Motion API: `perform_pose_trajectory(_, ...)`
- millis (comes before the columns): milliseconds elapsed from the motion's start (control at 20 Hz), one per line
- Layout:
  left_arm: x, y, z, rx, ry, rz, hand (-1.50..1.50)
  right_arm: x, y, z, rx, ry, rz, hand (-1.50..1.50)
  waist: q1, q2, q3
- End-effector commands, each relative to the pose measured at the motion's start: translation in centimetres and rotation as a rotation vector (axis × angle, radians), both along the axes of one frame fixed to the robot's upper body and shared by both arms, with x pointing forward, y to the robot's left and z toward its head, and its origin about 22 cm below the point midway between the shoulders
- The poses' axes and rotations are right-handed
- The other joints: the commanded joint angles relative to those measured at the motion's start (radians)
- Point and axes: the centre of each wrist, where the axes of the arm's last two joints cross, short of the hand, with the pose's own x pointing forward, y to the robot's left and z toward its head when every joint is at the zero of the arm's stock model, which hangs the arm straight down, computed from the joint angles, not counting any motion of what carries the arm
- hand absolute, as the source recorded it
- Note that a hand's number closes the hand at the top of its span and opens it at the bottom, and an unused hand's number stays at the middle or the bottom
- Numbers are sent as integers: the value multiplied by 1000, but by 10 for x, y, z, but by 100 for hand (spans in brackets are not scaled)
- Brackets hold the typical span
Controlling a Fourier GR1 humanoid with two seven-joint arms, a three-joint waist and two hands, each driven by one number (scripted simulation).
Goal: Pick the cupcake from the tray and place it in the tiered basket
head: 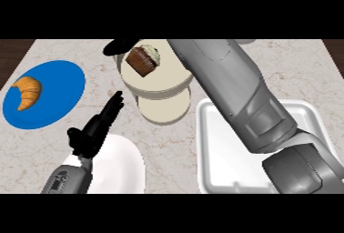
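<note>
We see the cupcake (144, 60), brown-wrapped with pale frosting, lying tipped on its side on the upper tier of the cream tiered basket (159, 82), far centre. The white tray (306, 119) sits near right, well apart from it.
</note>
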Motion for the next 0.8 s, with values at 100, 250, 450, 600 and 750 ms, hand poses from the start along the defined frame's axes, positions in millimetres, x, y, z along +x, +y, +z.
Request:
perform_pose_trajectory(100,-7,-5,5,-4,-2,24,0,-3,1,7,100,-86,-156,-150,-31,-9,2)
perform_pose_trajectory(250,-5,-12,1,-4,-13,33,0,11,-33,25,72,-229,-350,-150,-36,-5,1)
perform_pose_trajectory(450,-7,8,-4,-6,3,52,0,27,-93,23,134,-333,-544,-150,-48,-3,2)
perform_pose_trajectory(600,-17,8,2,-12,2,37,0,33,-142,36,232,-357,-638,-150,-39,-7,3)
perform_pose_trajectory(750,-14,7,-3,5,-11,36,0,34,-197,35,320,-364,-637,-150,-51,-5,3)
